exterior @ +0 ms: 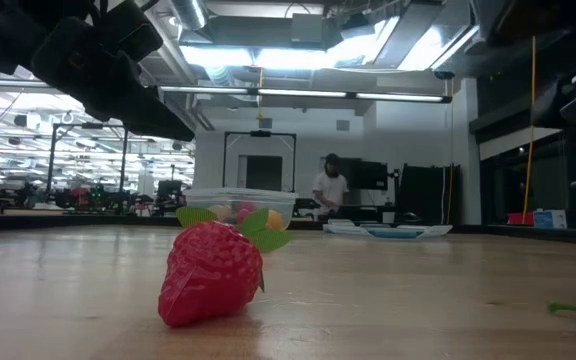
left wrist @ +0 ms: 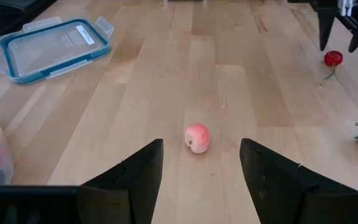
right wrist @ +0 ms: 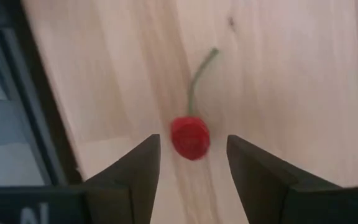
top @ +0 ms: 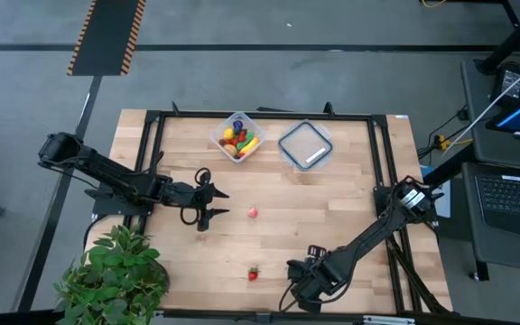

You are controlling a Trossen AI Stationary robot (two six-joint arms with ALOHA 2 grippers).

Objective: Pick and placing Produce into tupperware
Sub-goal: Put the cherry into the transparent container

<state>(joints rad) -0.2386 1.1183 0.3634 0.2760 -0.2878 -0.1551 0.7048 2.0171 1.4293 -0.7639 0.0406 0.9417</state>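
A small red cherry (right wrist: 189,137) is seen between the spread fingers of the right gripper (right wrist: 190,163), just ahead of the fingertips and not gripped; its thin green stem runs away from the gripper, so the long axis lies roughly along the gripper's line of reach. The dark table frame (right wrist: 39,112) passes close beside one finger.

The left gripper (left wrist: 201,163) is also held open — a pink peach-like fruit (left wrist: 197,137) lies on the bare wood between its fingers, slightly ahead of them and untouched. It is rounded, and no clear long axis can be told.

A strawberry (exterior: 211,272) is found lying on its side on the table (top: 332,203), leaves pointing away from the low camera, well apart from both grippers.

Beyond the left fingers, the tupperware (top: 236,135) is seen holding mixed produce, with the flat blue-rimmed lid (left wrist: 53,48) set just beside it. Nothing stands between the fingers and either fruit. A leafy plant (top: 114,271) is seen at the table's corner, and a person (exterior: 329,187) far behind.
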